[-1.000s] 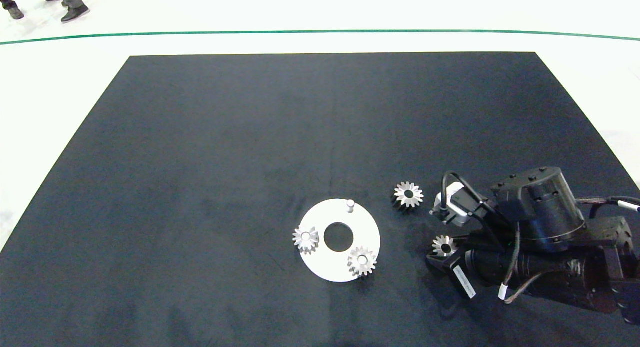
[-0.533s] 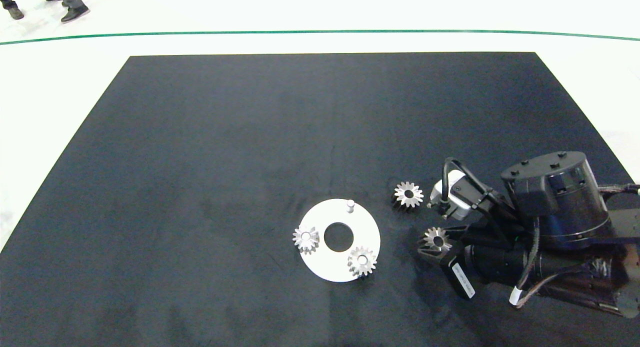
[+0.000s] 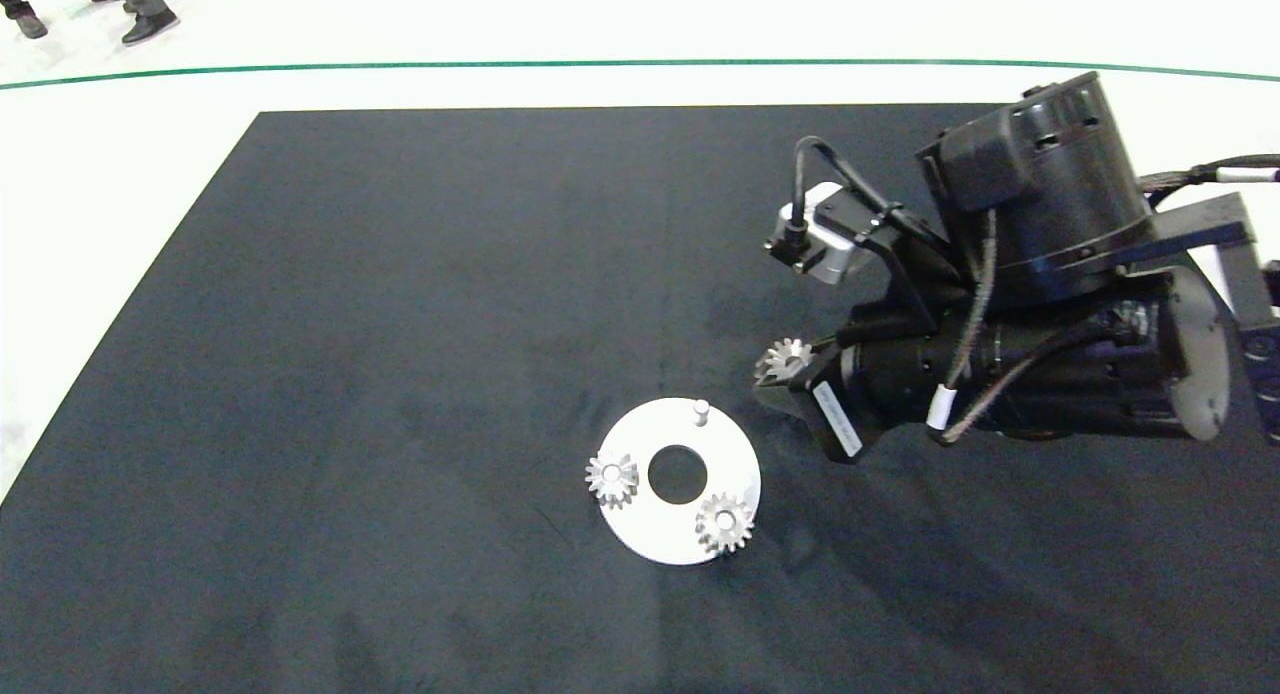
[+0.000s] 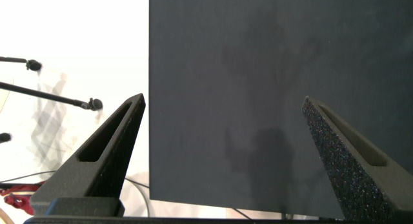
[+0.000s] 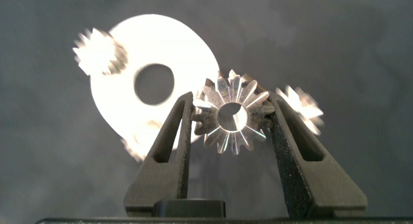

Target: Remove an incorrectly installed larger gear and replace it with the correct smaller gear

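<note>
The white disc point(image 3: 735, 454) lies on the black table point(image 3: 400, 324), carrying two small gears point(image 3: 611, 478) and a bare pin point(image 3: 701, 410). Beyond it, the right gripper point(image 5: 231, 114) is raised above the table, fingers clamped on the smaller gear point(image 5: 230, 116). The left gripper point(image 4: 226, 130) has its fingers spread wide, empty, at the table edge.

A robot test floor or lab, not a home: a black mat point(image 3: 400, 374) covers the work surface, on a pale glossy floor point(image 3: 640, 24) marked with a green line point(image 3: 640, 63); a person's shoes point(image 3: 150, 26) stand beyond it; thin black stands point(image 4: 51, 98) show at the mat's edge.
</note>
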Motion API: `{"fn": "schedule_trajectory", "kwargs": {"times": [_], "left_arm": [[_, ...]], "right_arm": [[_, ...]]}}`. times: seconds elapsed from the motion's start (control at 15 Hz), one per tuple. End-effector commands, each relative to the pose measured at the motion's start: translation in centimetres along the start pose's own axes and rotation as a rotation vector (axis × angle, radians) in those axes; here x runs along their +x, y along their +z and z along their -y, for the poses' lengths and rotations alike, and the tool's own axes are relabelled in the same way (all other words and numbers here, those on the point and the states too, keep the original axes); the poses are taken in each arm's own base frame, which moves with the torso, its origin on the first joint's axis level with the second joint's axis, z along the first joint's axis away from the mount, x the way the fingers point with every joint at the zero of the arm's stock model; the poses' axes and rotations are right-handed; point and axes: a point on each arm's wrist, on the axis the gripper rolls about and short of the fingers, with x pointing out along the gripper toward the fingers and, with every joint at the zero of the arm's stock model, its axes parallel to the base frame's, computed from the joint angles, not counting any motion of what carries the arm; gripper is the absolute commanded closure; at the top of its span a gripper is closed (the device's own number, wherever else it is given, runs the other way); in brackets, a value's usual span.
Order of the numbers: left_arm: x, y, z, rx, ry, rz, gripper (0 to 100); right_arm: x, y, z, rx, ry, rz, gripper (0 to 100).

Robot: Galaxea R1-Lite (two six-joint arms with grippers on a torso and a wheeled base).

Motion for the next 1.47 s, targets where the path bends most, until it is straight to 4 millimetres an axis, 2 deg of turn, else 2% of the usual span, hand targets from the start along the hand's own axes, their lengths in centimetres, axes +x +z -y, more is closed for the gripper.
{"fn": "schedule_trajectory", "kwargs": {"times": [0.07,0.4,0.67,1.47], "left_arm": [[-0.2,-0.1,0.0,0.005,0.0,0.001,0],[-0.2,-0.1,0.0,0.005,-0.001,0.003,0],[-0.2,-0.1,0.0,0.005,-0.001,0.003,0],[-0.2,-0.1,0.0,0.005,-0.001,0.003,0]], "right_arm": [[4.5,0.5,-2.4,0.005,0.035,-0.061,78],[6.5,0.1,-2.7,0.013,0.034,-0.097,78],[6.6,0.6,-2.5,0.023,0.029,-0.08,78],[7.1,-0.1,-2.0,0.032,0.016,-0.108,78]]}}
